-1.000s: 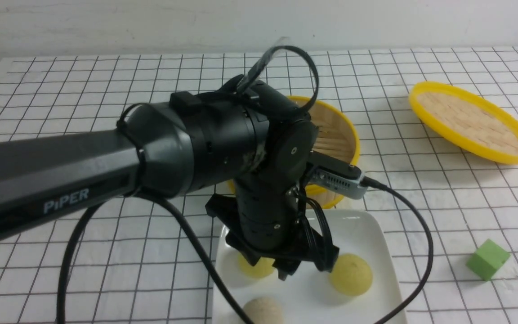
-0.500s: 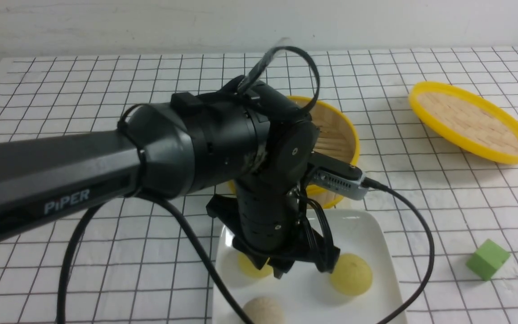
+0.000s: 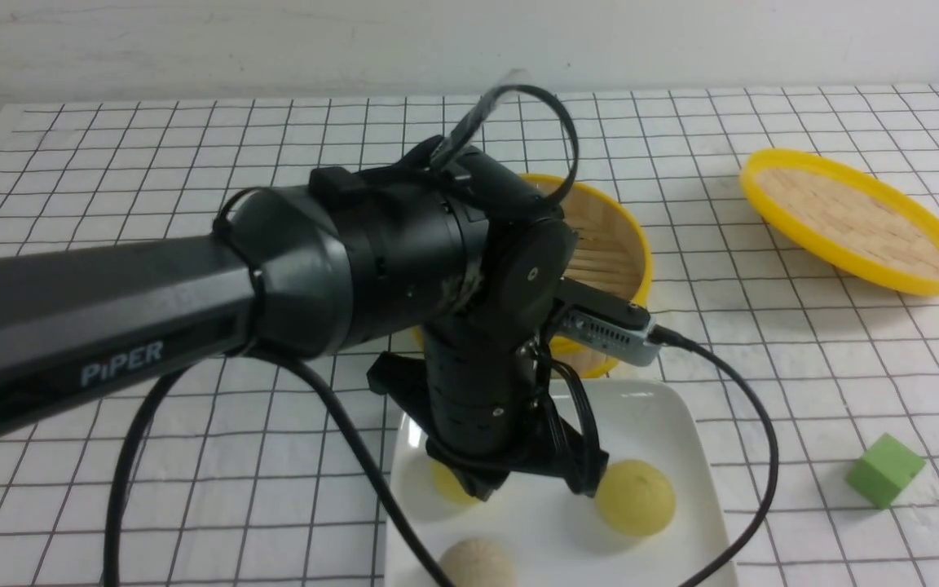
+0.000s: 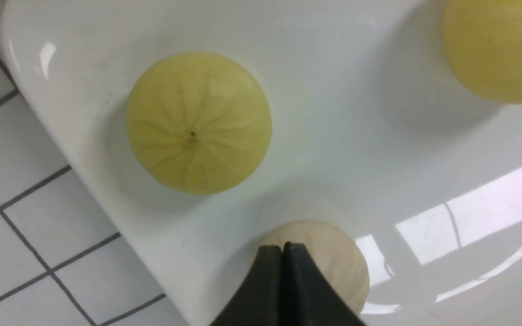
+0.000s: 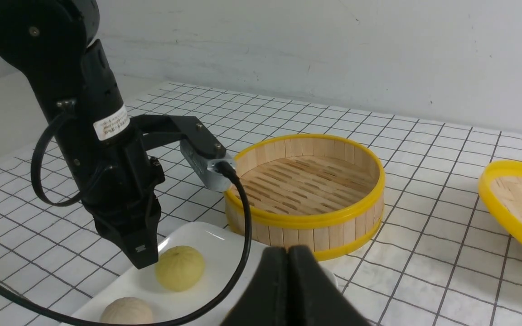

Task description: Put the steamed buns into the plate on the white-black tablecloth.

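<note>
Three steamed buns lie in the white square plate (image 3: 665, 424) on the white-black tablecloth (image 3: 192, 147). A yellow-green bun (image 3: 635, 497) is on the plate's right, a second yellow-green bun (image 3: 447, 487) is half hidden behind my left gripper (image 3: 482, 492), and a beige bun (image 3: 476, 564) is at the near edge. In the left wrist view, the left gripper (image 4: 282, 247) is shut and empty just above the beige bun (image 4: 333, 258), beside a yellow-green bun (image 4: 198, 123). My right gripper (image 5: 288, 250) is shut and empty, held above the cloth near the plate (image 5: 197, 232).
An empty bamboo steamer basket (image 3: 612, 244) with a yellow rim stands just behind the plate. Its lid (image 3: 853, 216) lies tilted at the far right. A green cube (image 3: 883, 470) sits on the cloth right of the plate. The left arm's cable (image 3: 751, 456) loops over the plate's right side.
The left gripper's jaws have gone from spread wide to fully shut over the plate, holding nothing. The left wrist has shifted slightly leftward. The buns have stayed put.
</note>
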